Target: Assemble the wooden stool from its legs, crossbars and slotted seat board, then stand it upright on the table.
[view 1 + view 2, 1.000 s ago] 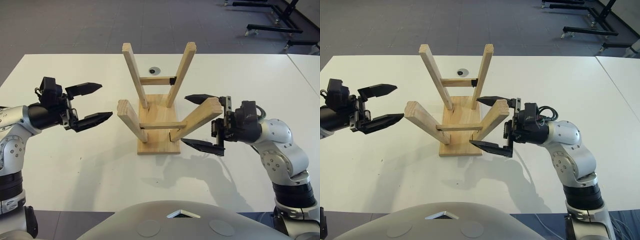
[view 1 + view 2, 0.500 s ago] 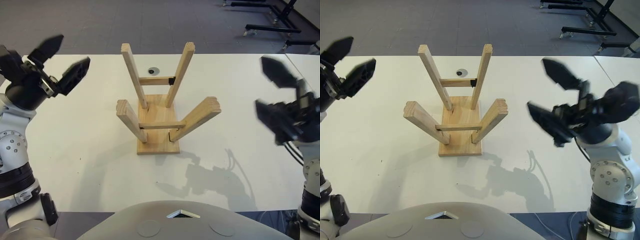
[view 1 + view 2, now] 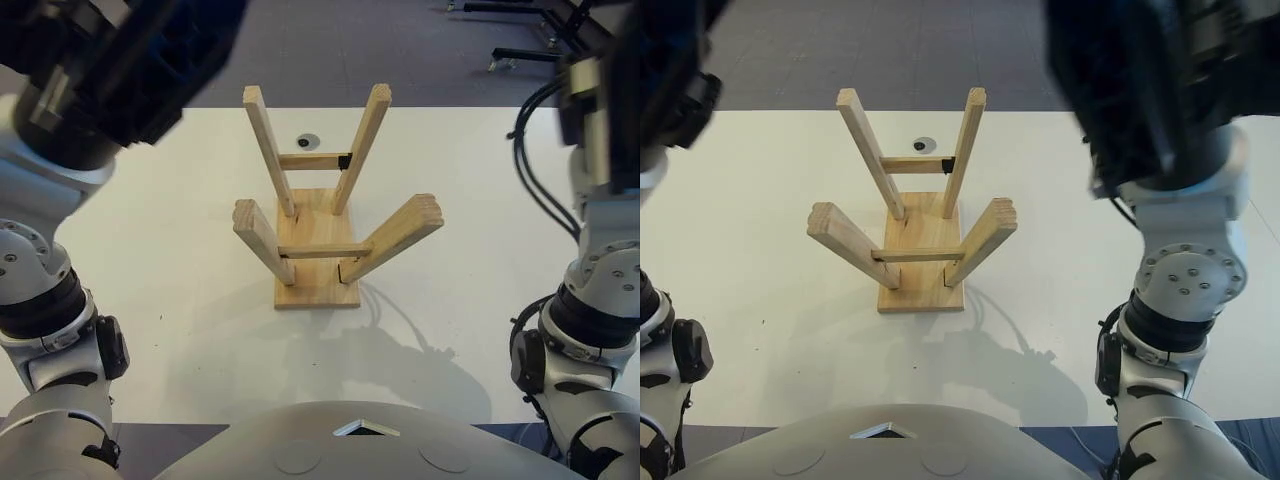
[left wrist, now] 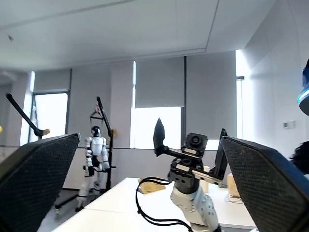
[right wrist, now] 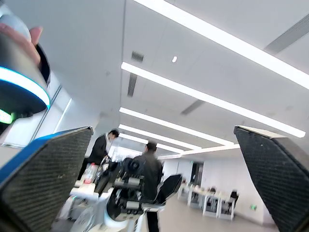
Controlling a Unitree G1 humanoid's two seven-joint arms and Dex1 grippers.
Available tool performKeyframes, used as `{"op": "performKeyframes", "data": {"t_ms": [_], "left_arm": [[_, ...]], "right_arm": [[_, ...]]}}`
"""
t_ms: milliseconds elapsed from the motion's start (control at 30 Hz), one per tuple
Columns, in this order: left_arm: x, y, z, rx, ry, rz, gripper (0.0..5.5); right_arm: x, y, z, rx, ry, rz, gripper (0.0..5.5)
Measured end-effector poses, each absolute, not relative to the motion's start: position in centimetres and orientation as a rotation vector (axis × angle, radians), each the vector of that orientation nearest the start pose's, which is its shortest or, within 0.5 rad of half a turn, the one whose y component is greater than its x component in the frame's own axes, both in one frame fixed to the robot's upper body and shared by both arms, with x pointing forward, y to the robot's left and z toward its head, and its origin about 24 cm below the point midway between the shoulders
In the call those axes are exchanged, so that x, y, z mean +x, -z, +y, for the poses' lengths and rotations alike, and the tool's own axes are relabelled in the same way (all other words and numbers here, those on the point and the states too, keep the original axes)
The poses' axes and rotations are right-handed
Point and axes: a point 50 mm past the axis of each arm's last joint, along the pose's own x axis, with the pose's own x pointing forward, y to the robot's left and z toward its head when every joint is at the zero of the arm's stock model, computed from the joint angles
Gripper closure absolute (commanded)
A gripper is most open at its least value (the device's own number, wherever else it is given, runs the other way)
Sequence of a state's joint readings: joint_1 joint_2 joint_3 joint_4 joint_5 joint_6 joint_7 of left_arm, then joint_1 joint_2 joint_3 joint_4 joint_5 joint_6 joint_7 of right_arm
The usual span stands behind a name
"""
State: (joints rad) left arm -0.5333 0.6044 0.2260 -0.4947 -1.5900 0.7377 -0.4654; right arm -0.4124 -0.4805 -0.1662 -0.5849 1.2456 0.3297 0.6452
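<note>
Your stool (image 3: 317, 230) sat upside down in the middle of the white table (image 3: 180, 290). Its seat board (image 3: 315, 293) lay flat on the tabletop and all four legs stuck up from it. The far legs (image 3: 268, 150) were joined by the far crossbar (image 3: 312, 161). The near legs (image 3: 262, 240) were joined by the near crossbar (image 3: 325, 250). A small dark mark sat where the far crossbar met its right-hand leg. Both pairs splayed outward at the top in the head views. The stool was not yet stood upright.

You held both arms up high, close to the head camera, one on each side and well apart from the stool. Your left gripper (image 4: 150, 139) was wide open, its two padded fingers (image 4: 34, 183) far apart with the room showing between them. Your right gripper (image 5: 164, 128) was wide open too, fingers (image 5: 43, 169) spread with the ceiling lights showing between them. Each wrist view caught the other gripper farther off, facing it, jaws apart as well.

A small round grommet (image 3: 309, 141) sat in the table beyond the stool. Dark wheeled frames (image 3: 545, 55) stood on the grey floor past the table's far right corner. Another humanoid robot (image 4: 95, 159) stood in the room behind, in the left wrist view.
</note>
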Motion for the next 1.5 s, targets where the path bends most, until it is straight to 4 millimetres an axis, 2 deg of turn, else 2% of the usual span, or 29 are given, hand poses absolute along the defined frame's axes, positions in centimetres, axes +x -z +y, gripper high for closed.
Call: {"op": "performKeyframes", "data": {"t_ms": [67, 100, 133, 200, 233, 300, 433, 567, 667, 767, 833, 900, 1033, 1133, 1167, 1233, 1300, 1400, 1467, 1500], "left_arm": [[23.2, -24.1, 12.9, -0.516, 1.391, -0.074, 0.14], [23.7, -21.6, 12.2, -0.528, 1.368, 0.063, 0.14], [24.0, -20.1, 12.2, -0.552, 1.348, 0.112, 0.14], [23.3, -14.1, 11.7, -0.565, 1.288, 0.384, 0.14], [22.7, -12.0, 11.7, -0.578, 1.262, 0.468, 0.14], [22.3, -11.0, 12.0, -0.566, 1.247, 0.491, 0.14], [23.2, -11.5, 12.5, -0.537, 1.21, 0.407, 0.14], [24.9, -13.9, 13.3, -0.494, 1.196, 0.266, 0.14], [25.7, -15.6, 14.2, -0.452, 1.179, 0.172, 0.14], [25.8, -17.0, 15.1, -0.458, 1.148, 0.094, 0.14], [25.0, -20.2, 15.7, -0.476, 1.19, -0.055, 0.14], [23.7, -22.3, 16.1, -0.456, 1.247, -0.147, 0.14], [22.1, -23.4, 18.1, -0.385, 1.203, -0.196, 0.14], [20.7, -24.7, 20.6, -0.354, 1.144, -0.268, 0.14], [19.9, -25.3, 21.9, -0.336, 1.126, -0.295, 0.14], [18.3, -25.5, 24.3, -0.289, 1.105, -0.268, 0.14], [17.6, -24.2, 26.5, -0.259, 1.06, -0.151, 0.14], [16.6, -22.5, 28.4, -0.252, 1.065, -0.053, 0.14], [16.8, -21.7, 29.2, -0.228, 1.047, -0.007, 0.14], [17.1, -20.5, 29.5, -0.216, 1.024, 0.066, 0.14]], "right_arm": [[21.6, -23.4, -13.9, 0.315, -1.342, -0.548, 0.1], [21.7, -21.2, -13.4, 0.278, -1.38, -0.43, 0.1], [21.4, -20.1, -13.2, 0.246, -1.42, -0.397, 0.1], [21.0, -19.3, -12.8, 0.137, -1.476, -0.36, 0.1], [21.0, -19.2, -12.8, 0.133, -1.485, -0.36, 0.1], [21.4, -19.5, -12.7, 0.127, -1.474, -0.371, 0.1], [22.0, -19.1, -12.6, 0.184, -1.428, -0.364, 0.1], [21.8, -19.6, -11.9, 0.26, -1.397, -0.416, 0.1], [21.2, -21.6, -11.6, 0.335, -1.399, -0.538, 0.1], [21.0, -23.1, -12.1, 0.391, -1.379, -0.612, 0.1], [20.9, -24.1, -12.8, 0.418, -1.349, -0.661, 0.1], [21.0, -24.6, -13.4, 0.422, -1.319, -0.684, 0.1], [21.5, -24.6, -14.4, 0.414, -1.273, -0.68, 0.1], [21.7, -24.3, -14.7, 0.414, -1.259, -0.663, 0.1], [21.7, -24.1, -14.9, 0.413, -1.249, -0.655, 0.1], [21.7, -23.7, -15.2, 0.408, -1.228, -0.636, 0.1], [21.6, -23.3, -15.5, 0.403, -1.207, -0.626, 0.1], [21.6, -22.9, -15.5, 0.395, -1.198, -0.613, 0.1], [21.6, -22.8, -15.4, 0.392, -1.194, -0.612, 0.1], [21.6, -22.7, -15.2, 0.389, -1.194, -0.614, 0.1]]}}
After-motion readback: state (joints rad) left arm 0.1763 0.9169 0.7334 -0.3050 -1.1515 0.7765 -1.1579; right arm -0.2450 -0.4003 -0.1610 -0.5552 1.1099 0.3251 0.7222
